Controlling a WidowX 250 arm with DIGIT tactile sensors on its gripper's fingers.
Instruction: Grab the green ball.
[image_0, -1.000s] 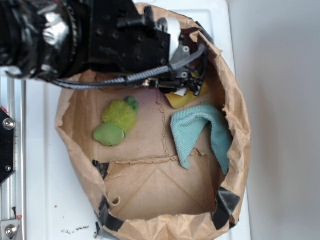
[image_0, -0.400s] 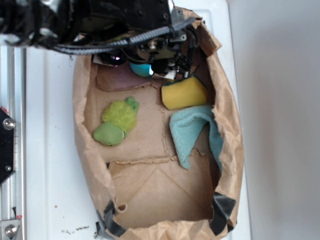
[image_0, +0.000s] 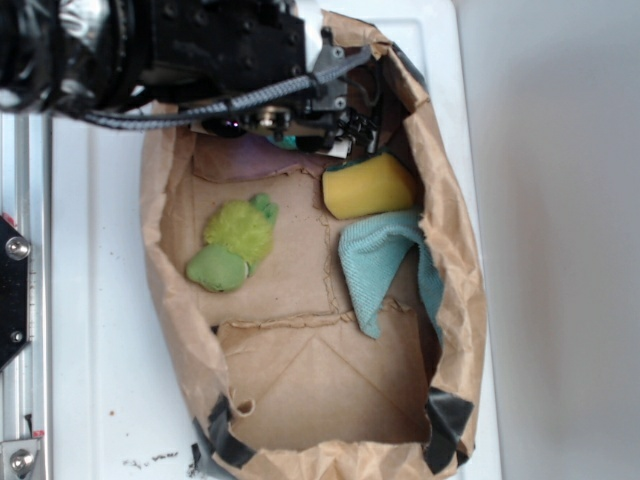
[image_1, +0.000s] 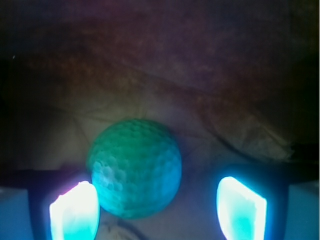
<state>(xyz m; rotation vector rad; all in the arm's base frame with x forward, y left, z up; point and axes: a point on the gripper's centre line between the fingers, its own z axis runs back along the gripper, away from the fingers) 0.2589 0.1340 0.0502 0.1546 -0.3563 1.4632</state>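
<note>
While my arm (image_0: 170, 50) reaches over the top end of the brown paper bag (image_0: 465, 300), my tool (image_1: 157, 205) hangs with its fingers spread, one glowing pad (image_1: 75, 210) at lower left of the wrist view and the other at lower right. The green ball (image_1: 134, 167) sits between them, nearer the left pad and seemingly just touching it or close beside it, with a clear gap to the right pad; nothing is pinched. Its dimpled skin shows plainly against the dim, creased paper behind it. In the exterior view only a sliver of that ball (image_0: 288, 142) peeks out beneath my tool (image_0: 320, 125), at the bag's upper end. Just beside it, lower and to the right, lies the yellow sponge (image_0: 368, 186), and the teal cloth (image_0: 385, 265) is draped below the sponge, touching it, against the bag's right wall. The lime-green plush toy (image_0: 232, 245) rests on the bag's floor to the left, well apart from the ball. The bag lies on a white surface (image_0: 100, 300).
</note>
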